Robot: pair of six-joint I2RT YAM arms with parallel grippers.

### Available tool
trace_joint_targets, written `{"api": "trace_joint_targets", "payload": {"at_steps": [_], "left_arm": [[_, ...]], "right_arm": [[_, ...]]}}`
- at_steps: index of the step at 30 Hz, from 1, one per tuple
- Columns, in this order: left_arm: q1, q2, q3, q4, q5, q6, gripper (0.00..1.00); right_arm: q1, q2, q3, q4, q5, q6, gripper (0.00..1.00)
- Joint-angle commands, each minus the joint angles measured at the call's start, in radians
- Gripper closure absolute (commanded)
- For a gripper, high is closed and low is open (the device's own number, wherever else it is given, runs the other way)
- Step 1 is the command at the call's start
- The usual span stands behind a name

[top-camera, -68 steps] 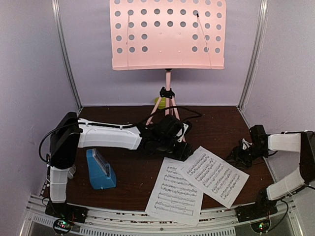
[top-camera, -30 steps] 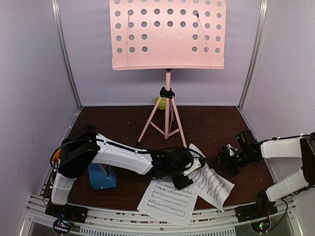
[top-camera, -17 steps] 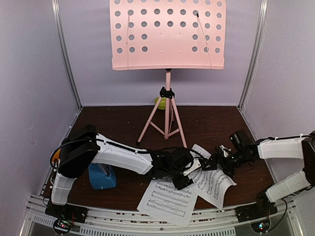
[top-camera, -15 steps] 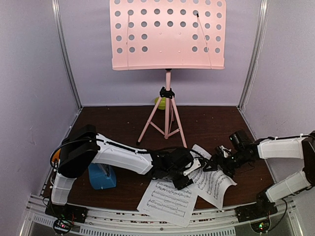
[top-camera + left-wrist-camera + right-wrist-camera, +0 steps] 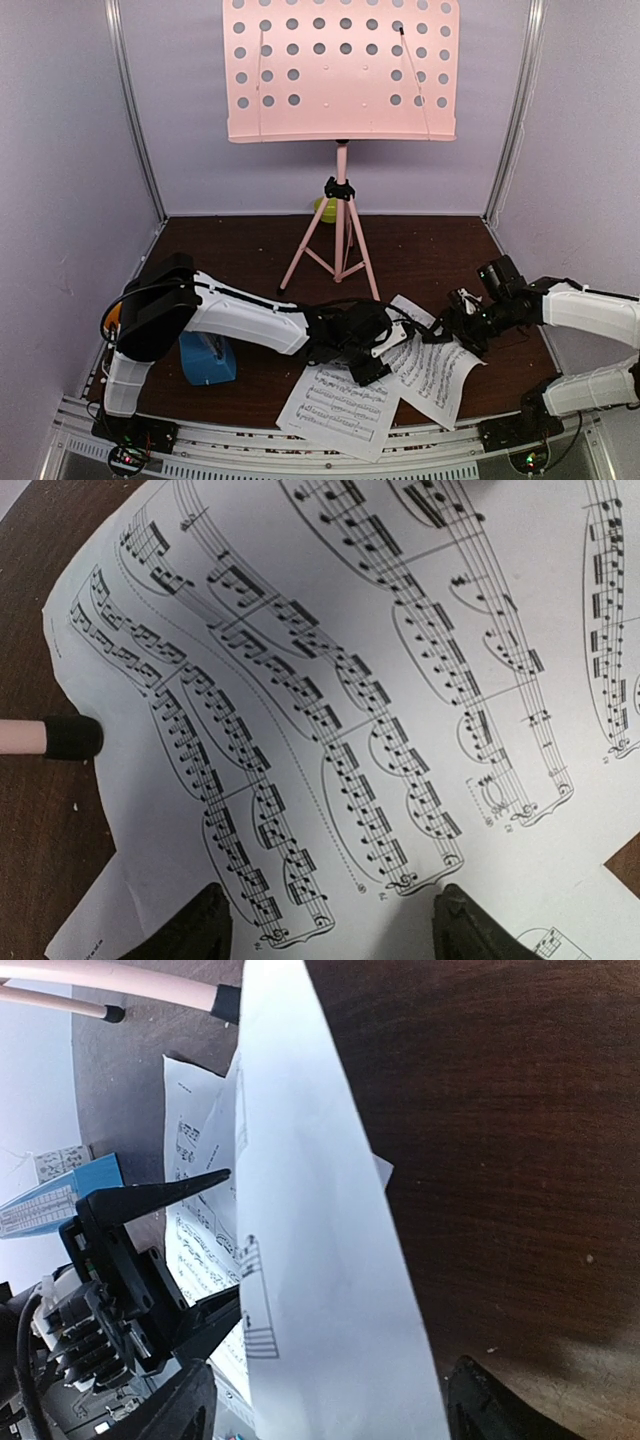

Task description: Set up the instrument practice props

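The left pincer [image 5: 340, 920] gapes wide just over a page [image 5: 330, 680] on the tabletop [image 5: 430, 250]. The right pincer [image 5: 325, 1400] is also wide, with that page's raised edge between its fingers. A second page [image 5: 335, 405] overlaps it, the stand [image 5: 340, 70] is behind, and the metronome [image 5: 205, 360] is far left.

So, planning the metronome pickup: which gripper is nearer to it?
Left. The left gripper is over the pages, right of the metronome; the right gripper is even farther right.

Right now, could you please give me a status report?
Left gripper open over curled sheet; right gripper open, straddling its lifted edge. Music stand bare, its foot beside sheet.
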Motion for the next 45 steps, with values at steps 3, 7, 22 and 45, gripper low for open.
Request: {"api": "trace_joint_targets", "payload": {"at_steps": [3, 7, 22, 45], "left_arm": [[0.01, -0.031, -0.014, -0.021, -0.004, 0.013, 0.28], [0.01, -0.03, -0.012, -0.02, -0.004, 0.014, 0.28], [0.018, -0.03, -0.006, -0.015, -0.004, 0.012, 0.28], [0.02, -0.139, 0.019, 0.013, -0.04, 0.023, 0.23]], "right_arm": [[-0.034, -0.033, 0.051, -0.119, 0.053, 0.003, 0.25], [-0.069, -0.048, 0.083, -0.176, 0.069, -0.022, 0.33], [-0.111, -0.035, 0.138, -0.265, 0.081, -0.098, 0.64], [-0.111, -0.083, 0.264, -0.354, 0.284, -0.298, 1.0]]}}
